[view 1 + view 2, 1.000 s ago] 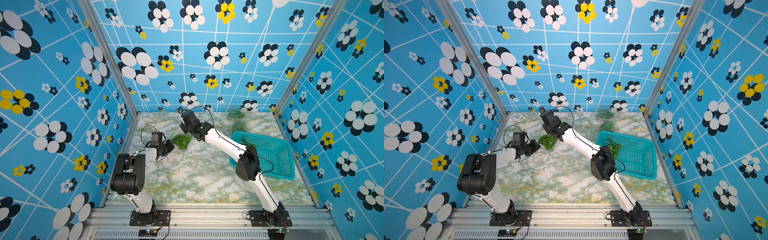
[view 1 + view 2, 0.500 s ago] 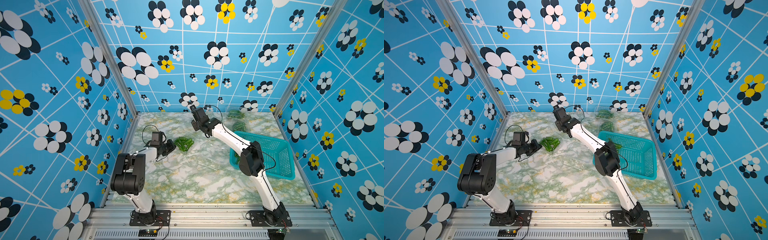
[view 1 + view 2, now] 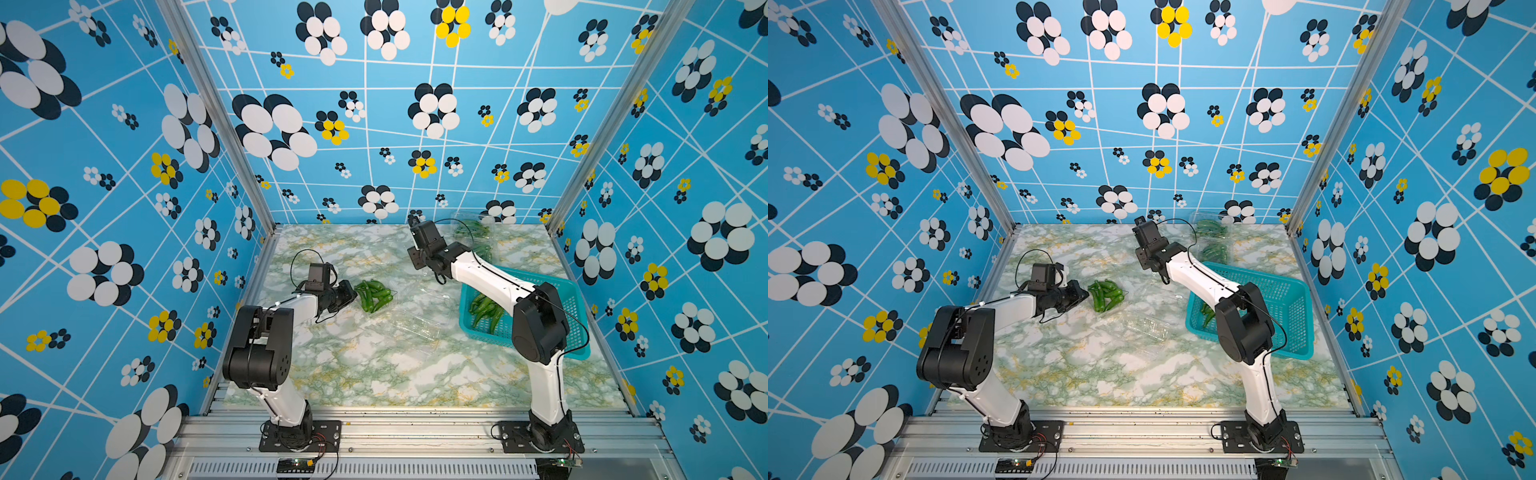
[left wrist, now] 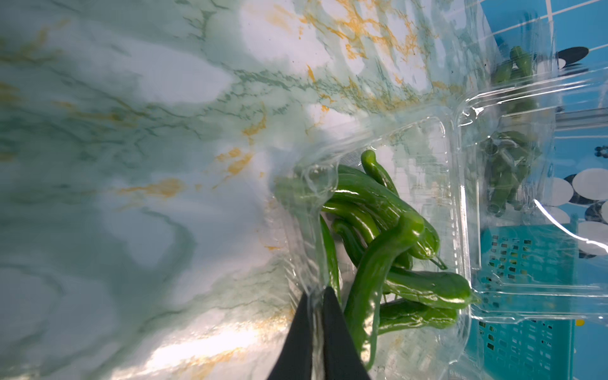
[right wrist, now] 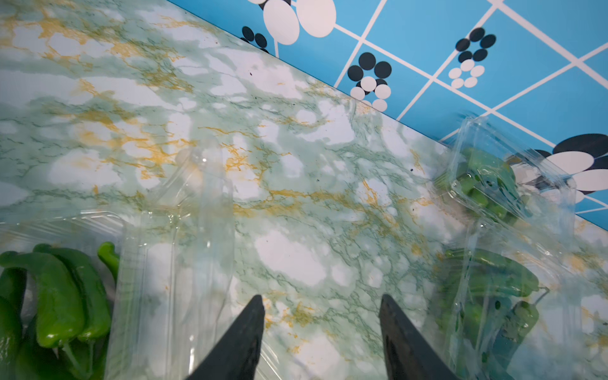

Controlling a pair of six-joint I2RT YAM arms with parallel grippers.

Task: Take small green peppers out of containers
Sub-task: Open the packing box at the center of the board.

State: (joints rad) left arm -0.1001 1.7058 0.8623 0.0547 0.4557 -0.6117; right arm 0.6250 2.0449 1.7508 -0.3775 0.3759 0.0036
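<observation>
Left gripper (image 4: 316, 296) clenched on the rim of an open box (image 4: 427, 148) holding peppers (image 3: 373, 294), at the table's (image 3: 374, 374) ten o'clock. Right gripper (image 5: 321, 299) spread, empty, above bare table. Likely step: emptying this box; next, right must reach in and pinch peppers.

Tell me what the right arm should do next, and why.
Probably lower the right gripper onto the peppers in the open container: its jaws stand open and empty above the table, while the left gripper clamps that container's rim.
</observation>
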